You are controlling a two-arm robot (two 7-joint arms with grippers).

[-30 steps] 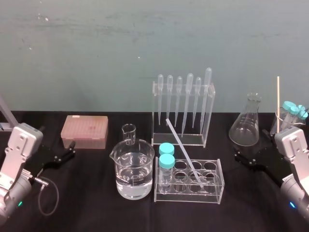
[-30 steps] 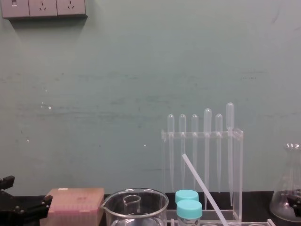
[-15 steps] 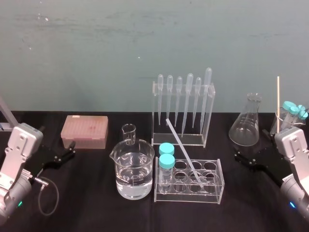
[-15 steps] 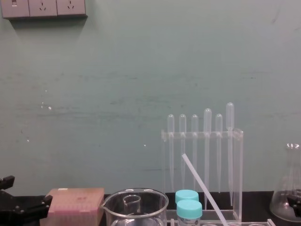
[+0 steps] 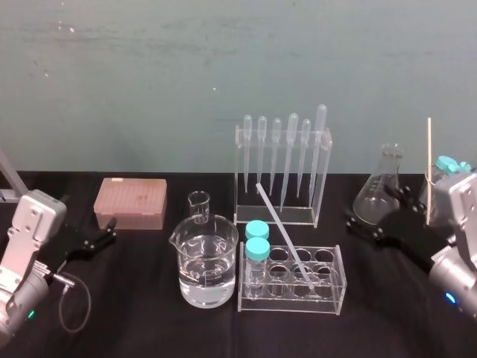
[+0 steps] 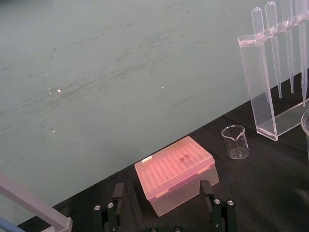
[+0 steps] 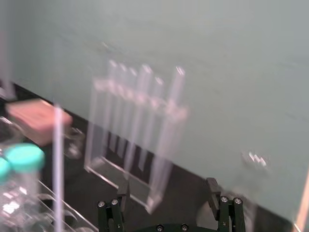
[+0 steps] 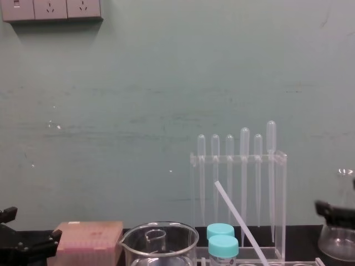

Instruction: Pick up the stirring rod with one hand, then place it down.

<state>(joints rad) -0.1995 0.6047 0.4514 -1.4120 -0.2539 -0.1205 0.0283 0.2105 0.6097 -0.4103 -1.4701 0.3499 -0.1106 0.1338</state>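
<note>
- A black surface (image 5: 134, 321) carries a spread of lab ware.
- A clear pipette rack (image 5: 282, 179) stands at the back centre, with six bulb-topped pipettes (image 5: 292, 149) hanging in it.
- A clear test-tube rack (image 5: 291, 302) sits in front of it, with two teal-capped tubes (image 5: 257, 240) at its left end.
- A large beaker (image 5: 205, 265) of clear liquid stands just left of that rack.
- The right pincer (image 5: 376, 212) hovers in front of a conical flask (image 5: 373, 195). Its fingers (image 7: 112, 215) are spread wide and grip nothing, well apart from the rod.
- The left pincer (image 5: 109, 230) sits low at far left, near a pink tip box (image 5: 130, 203), also wide open and empty.
- The stirring rod (image 5: 285, 237) leans in the test-tube rack. Its lower end is in a front well and its upper end tilts back toward the pipette rack.
- A small beaker (image 5: 198, 206) stands behind the large one.
</note>
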